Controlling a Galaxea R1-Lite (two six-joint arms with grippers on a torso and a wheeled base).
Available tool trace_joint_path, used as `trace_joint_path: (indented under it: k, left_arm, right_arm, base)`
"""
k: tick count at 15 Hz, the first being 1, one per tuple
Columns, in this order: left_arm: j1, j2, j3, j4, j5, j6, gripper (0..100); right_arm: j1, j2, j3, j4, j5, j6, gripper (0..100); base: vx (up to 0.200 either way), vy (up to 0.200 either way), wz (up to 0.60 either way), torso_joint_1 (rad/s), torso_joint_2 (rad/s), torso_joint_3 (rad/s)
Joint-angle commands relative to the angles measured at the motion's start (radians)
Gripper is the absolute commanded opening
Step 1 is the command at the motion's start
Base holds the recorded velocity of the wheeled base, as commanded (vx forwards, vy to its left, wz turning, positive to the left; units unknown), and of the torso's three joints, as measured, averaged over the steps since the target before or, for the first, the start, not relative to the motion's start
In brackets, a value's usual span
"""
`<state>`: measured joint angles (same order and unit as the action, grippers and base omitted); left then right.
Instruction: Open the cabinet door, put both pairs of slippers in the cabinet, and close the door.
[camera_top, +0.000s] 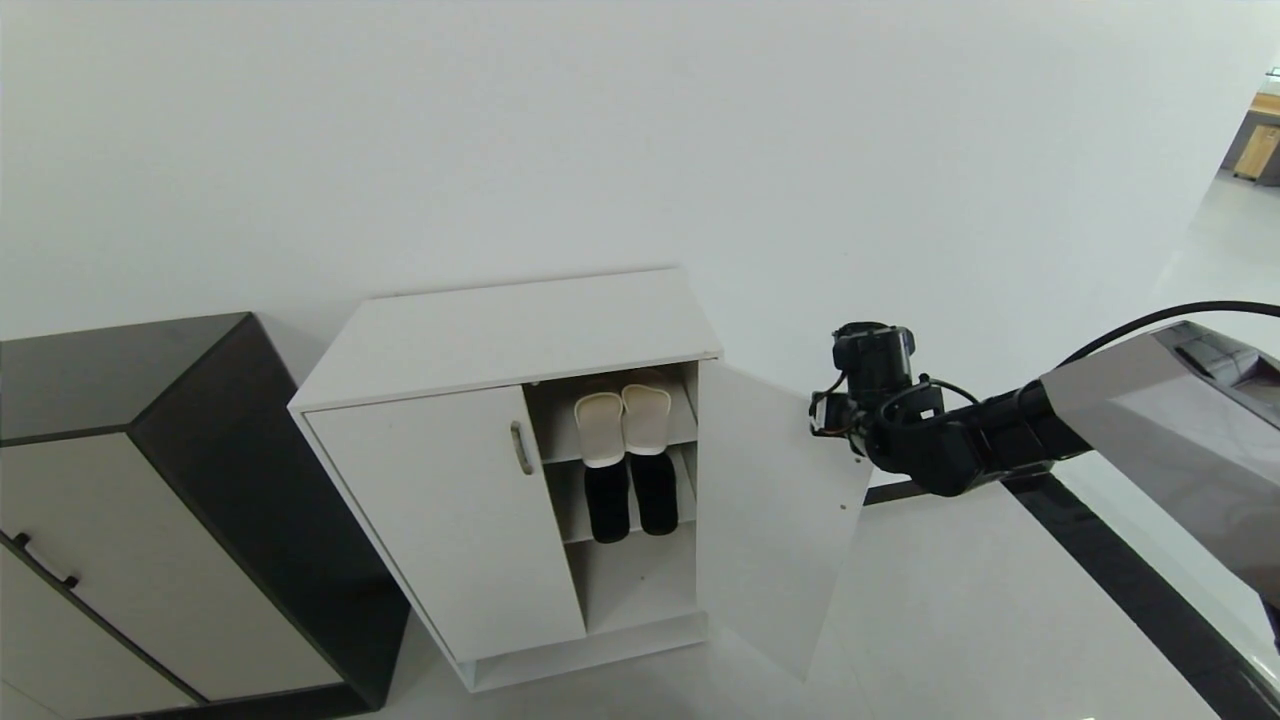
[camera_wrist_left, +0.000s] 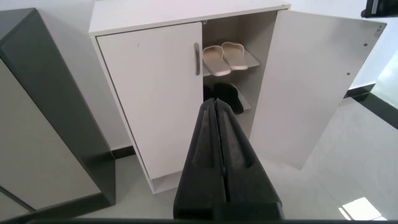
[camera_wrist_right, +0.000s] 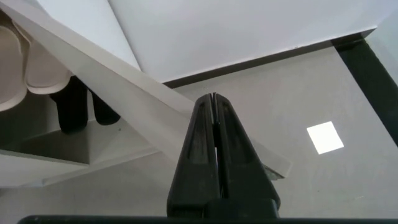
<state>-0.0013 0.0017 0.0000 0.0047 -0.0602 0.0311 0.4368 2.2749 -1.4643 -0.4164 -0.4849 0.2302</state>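
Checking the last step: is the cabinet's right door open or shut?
Open: the right door stands swung outward, exposing white slippers and black slippers inside.

Low dark-grey cabinet (camera_top: 215, 420) with pale door fronts and a small black bar handle (camera_top: 45, 562) stands against the plain white wall (camera_top: 600, 130), far left. Glossy pale floor (camera_top: 950, 600); black skirting strip (camera_wrist_right: 261, 59) at the wall foot; wide black floor stripe (camera_top: 1120, 580) on the right. Bright square light patch (camera_wrist_right: 325, 137) on the floor.

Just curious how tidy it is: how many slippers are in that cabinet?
4. Two white slippers on the top shelf, two black slippers on the shelf below. The closed door may hide more.
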Motion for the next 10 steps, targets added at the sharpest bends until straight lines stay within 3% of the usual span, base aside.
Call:
trace_joint_path:
  k: [1,6,10]
  left_arm:
    - [0.000,0.000,0.000,0.000,-0.001,0.000,0]
    - [0.000,0.000,0.000,0.000,-0.001,0.000,0]
    - [0.000,0.000,0.000,0.000,-0.001,0.000,0]
  right_arm:
    - [0.000,0.009,-0.001,0.001,-0.001,0.000,0]
    - [0.010,-0.015,0.039,0.007,-0.001,0.000,0]
    - [0.076,-0.078,0.117,0.002,-0.001,0.001,0]
  base:
    - [0.000,0.000,0.00,0.000,0.00,0.000]
    - [0.000,0.000,0.00,0.000,0.00,0.000]
    - [0.000,0.000,0.00,0.000,0.00,0.000]
